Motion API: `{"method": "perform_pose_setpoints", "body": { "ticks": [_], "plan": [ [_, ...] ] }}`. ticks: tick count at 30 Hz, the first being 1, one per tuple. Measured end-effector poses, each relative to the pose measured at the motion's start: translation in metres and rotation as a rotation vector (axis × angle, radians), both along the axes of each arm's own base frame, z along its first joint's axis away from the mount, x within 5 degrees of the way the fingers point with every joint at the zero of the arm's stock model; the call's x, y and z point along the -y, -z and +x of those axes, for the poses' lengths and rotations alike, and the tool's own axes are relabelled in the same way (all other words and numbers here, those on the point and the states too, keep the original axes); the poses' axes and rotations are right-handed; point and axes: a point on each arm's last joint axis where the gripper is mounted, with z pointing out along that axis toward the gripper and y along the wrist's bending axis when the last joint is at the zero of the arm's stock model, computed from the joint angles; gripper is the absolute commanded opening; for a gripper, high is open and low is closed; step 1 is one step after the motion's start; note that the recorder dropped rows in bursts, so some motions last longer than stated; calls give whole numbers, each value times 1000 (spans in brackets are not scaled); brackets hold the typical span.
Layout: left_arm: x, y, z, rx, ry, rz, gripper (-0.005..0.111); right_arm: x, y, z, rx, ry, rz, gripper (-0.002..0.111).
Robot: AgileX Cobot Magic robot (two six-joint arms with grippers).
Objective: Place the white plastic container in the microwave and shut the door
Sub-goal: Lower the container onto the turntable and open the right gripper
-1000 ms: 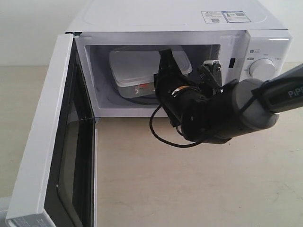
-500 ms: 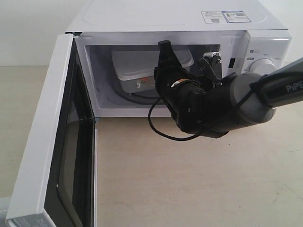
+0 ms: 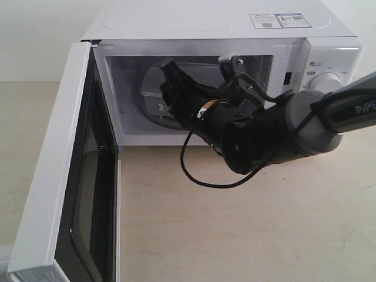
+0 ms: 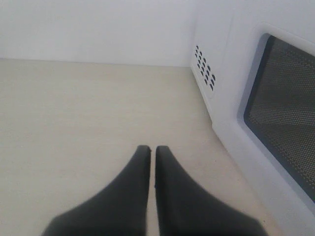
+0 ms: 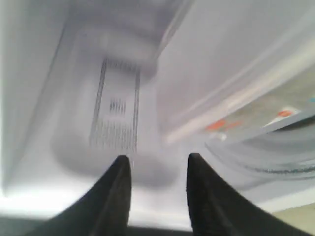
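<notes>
The white microwave (image 3: pixel 211 23) stands with its door (image 3: pixel 53 176) swung wide open to the left. Inside sits the white plastic container (image 3: pixel 151 94), mostly hidden behind my right arm. My right gripper (image 3: pixel 170 82) reaches into the cavity, rolled toward the left wall. In the right wrist view it (image 5: pixel 157 164) is open with nothing between its fingers, and the container's red-labelled side (image 5: pixel 221 124) lies off to one side above the glass turntable (image 5: pixel 266 164). My left gripper (image 4: pixel 151 150) is shut and empty over the tabletop, beside the door's outer face and dark window (image 4: pixel 285 113).
The beige tabletop (image 3: pixel 235 223) spreads in front of the microwave. The knob panel (image 3: pixel 325 84) is at the right of the cavity. A black cable (image 3: pixel 194 170) loops under my right wrist. Side vents (image 4: pixel 204 66) of the microwave body show beyond the door.
My right gripper has swung left and deeper into the cavity, rolling as it went. The container now sits farther back on the turntable and is more hidden.
</notes>
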Motion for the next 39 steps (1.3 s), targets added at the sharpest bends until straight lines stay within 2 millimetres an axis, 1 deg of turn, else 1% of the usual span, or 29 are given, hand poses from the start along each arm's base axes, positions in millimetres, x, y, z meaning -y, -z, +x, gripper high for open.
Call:
{"method": "perform_pose_setpoints", "body": {
  "ticks": [1, 3, 4, 7, 10, 11, 12, 15, 18, 22, 25, 28, 31, 33, 36, 37, 39],
  "plan": [
    [0, 0, 0, 0, 0, 0, 4, -2, 1, -1, 29, -43, -61, 19],
    [0, 0, 0, 0, 0, 0, 4, -4, 3, -4, 78, -107, -184, 2],
    [0, 0, 0, 0, 0, 0, 4, -4, 5, -4, 109, -138, -257, 0],
    [0, 0, 0, 0, 0, 0, 4, -4, 7, -5, 218, -199, -456, 0],
    [0, 0, 0, 0, 0, 0, 4, 2, 8, -1, 283, -175, -622, 0],
    [0, 0, 0, 0, 0, 0, 4, 3, 10, -1, 282, -168, -638, 0],
    [0, 0, 0, 0, 0, 0, 4, 4, 17, 1, 276, -160, -667, 0],
    [0, 0, 0, 0, 0, 0, 4, 4, 30, 3, 276, -148, -692, 0],
    [0, 0, 0, 0, 0, 0, 4, 8, 39, 8, 265, -75, -719, 0],
    [0, 0, 0, 0, 0, 0, 4, 5, 36, 23, 286, -30, -735, 0],
    [0, 0, 0, 0, 0, 0, 4, 10, 33, 36, 290, -5, -739, 0],
    [0, 0, 0, 0, 0, 0, 4, 12, 31, 40, 292, 2, -746, 0],
    [0, 0, 0, 0, 0, 0, 4, 10, 34, 37, 264, -30, -751, 0],
    [0, 0, 0, 0, 0, 0, 4, 6, 32, 31, 259, -49, -749, 0],
    [0, 0, 0, 0, 0, 0, 4, 3, 25, 12, 259, -54, -733, 0],
    [0, 0, 0, 0, 0, 0, 4, 2, 19, 6, 265, -53, -720, 0],
    [0, 0, 0, 0, 0, 0, 4, 6, 12, -10, 256, -61, -722, 0]
  ]
}}
